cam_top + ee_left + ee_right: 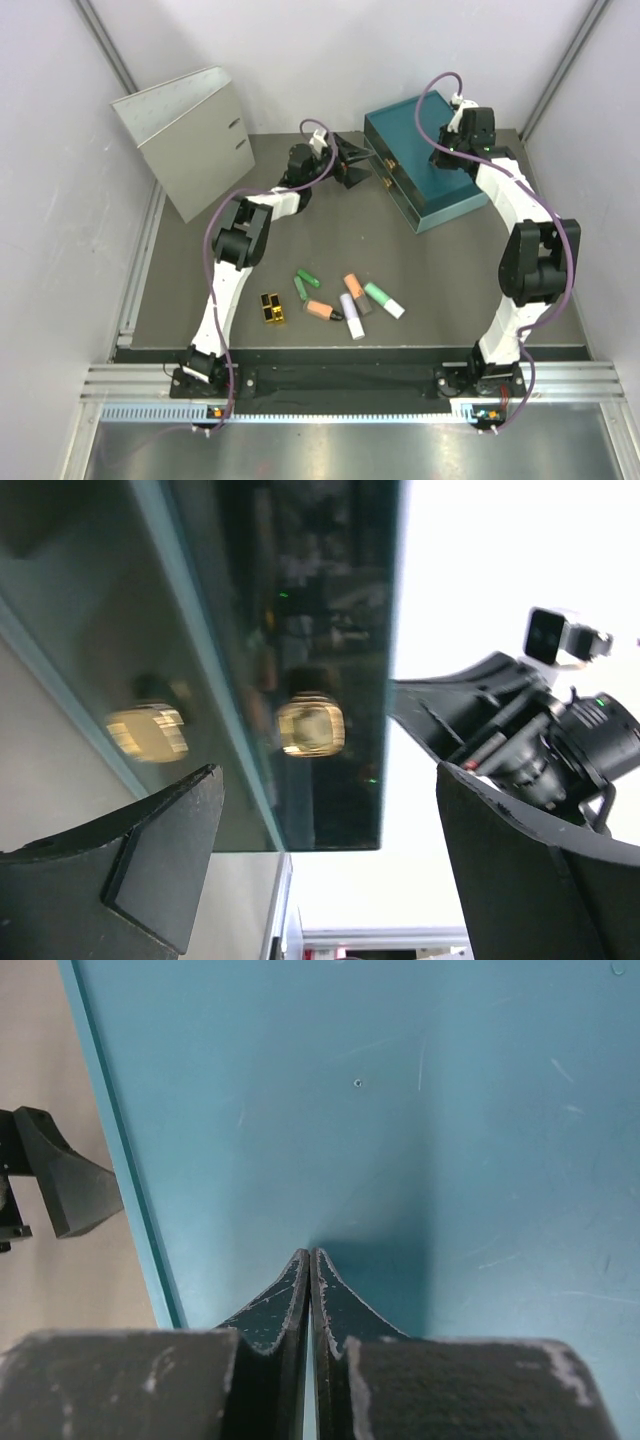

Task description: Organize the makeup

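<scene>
The makeup lies loose on the mat near the front: a gold-and-black block [272, 307], two green tubes [305, 276], peach-orange tubes [320, 310], a white-lilac tube [352, 316] and a green tube with a white cap [384, 299]. My left gripper [364, 165] [325, 815] is open, facing the front of the teal drawer box [425, 195], with a gold knob [311, 725] just ahead of its fingers and untouched. My right gripper [447, 158] [310, 1257] is shut, holding nothing, its tips resting on the top of the teal drawer box [450, 1110].
A large pale grey box [185, 135] stands tilted at the back left. White walls close in the mat on the left, back and right. The right arm [540, 735] shows beyond the left gripper's right finger.
</scene>
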